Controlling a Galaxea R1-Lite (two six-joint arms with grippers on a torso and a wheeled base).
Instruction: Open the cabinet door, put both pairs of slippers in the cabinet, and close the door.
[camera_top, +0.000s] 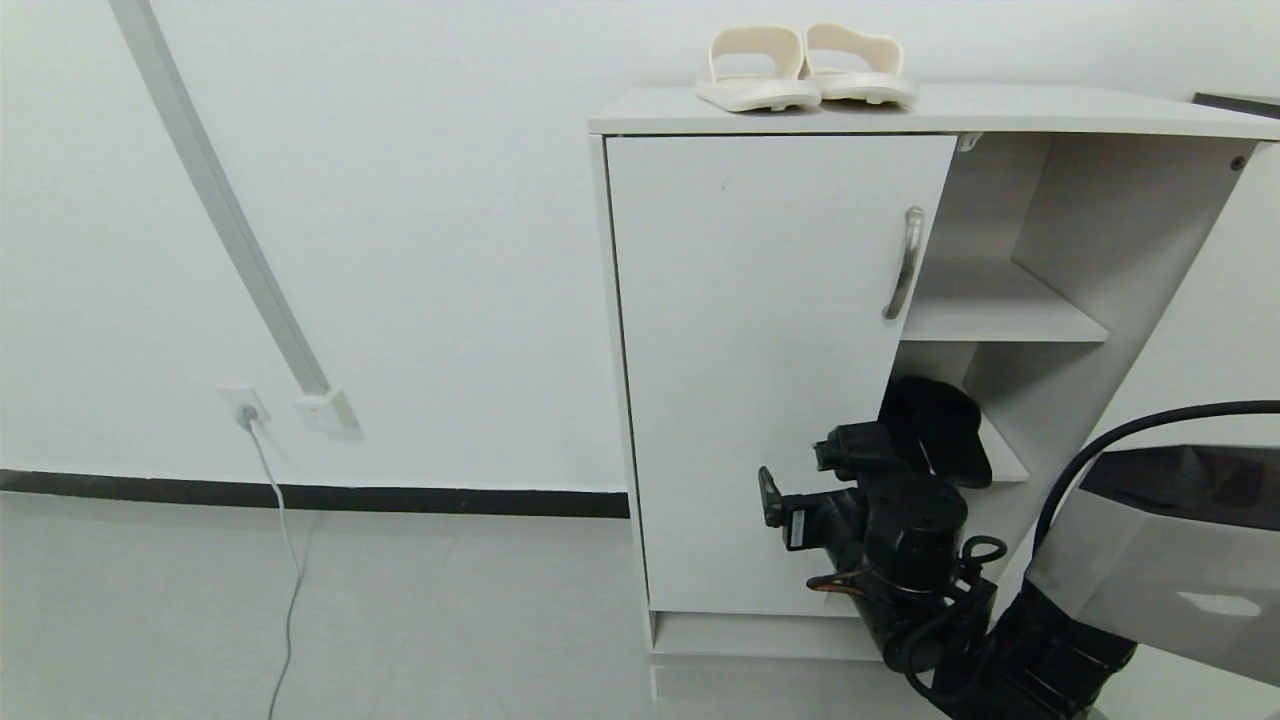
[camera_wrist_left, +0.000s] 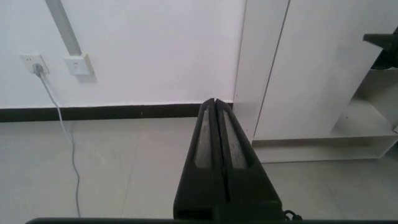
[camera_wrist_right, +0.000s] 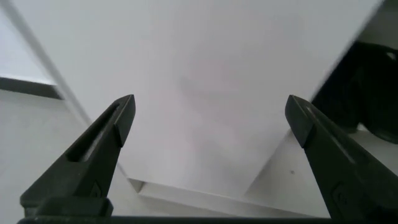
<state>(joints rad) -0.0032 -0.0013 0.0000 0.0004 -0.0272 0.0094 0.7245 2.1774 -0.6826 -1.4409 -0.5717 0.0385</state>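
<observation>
A white cabinet stands against the wall, its left door shut with a metal handle. Its right side is open, showing shelves. A beige pair of slippers rests on the cabinet top. A black pair of slippers lies on the lower shelf. My right gripper is open and empty, low in front of the shut left door, just left of the black pair. My left gripper is shut with nothing in it, over the floor to the left of the cabinet.
The open right door juts out at the far right. A wall socket with a plugged cable and a slanted cable duct are on the wall to the left. Bare grey floor lies in front.
</observation>
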